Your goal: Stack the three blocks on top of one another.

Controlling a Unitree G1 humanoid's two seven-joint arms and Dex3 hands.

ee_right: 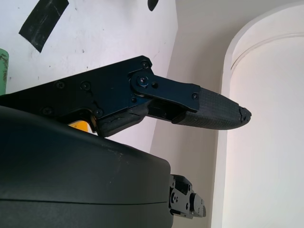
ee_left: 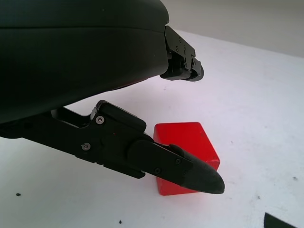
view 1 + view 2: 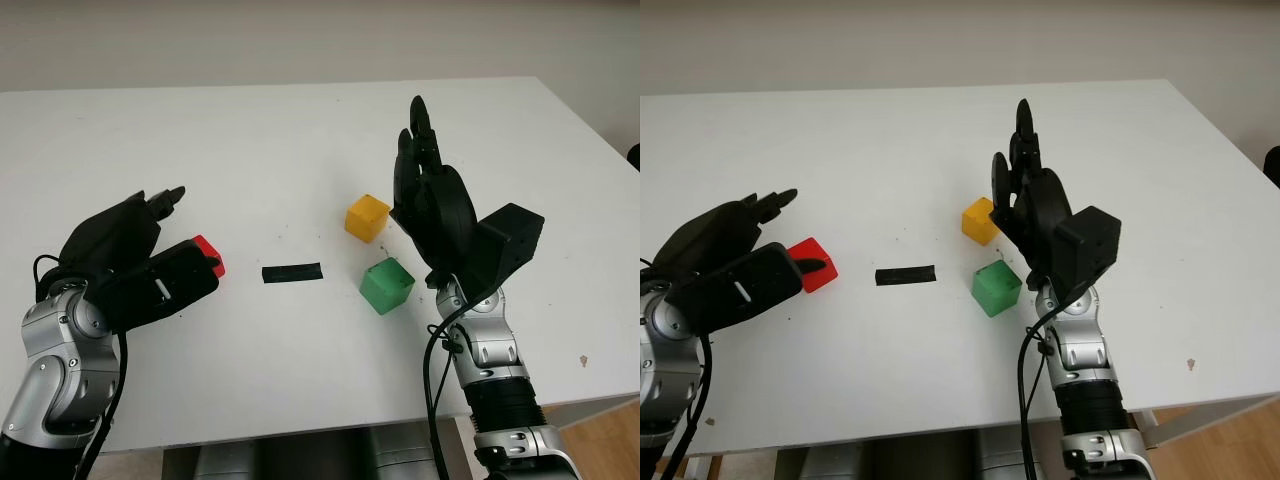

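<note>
White table [image 3: 250, 130] carries three separate blocks; pale wall behind.

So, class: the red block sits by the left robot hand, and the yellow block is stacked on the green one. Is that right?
Not quite. The yellow block sits on the table beside the green block, not on it, as the left eye view shows. The red block is by the left robot hand.
</note>
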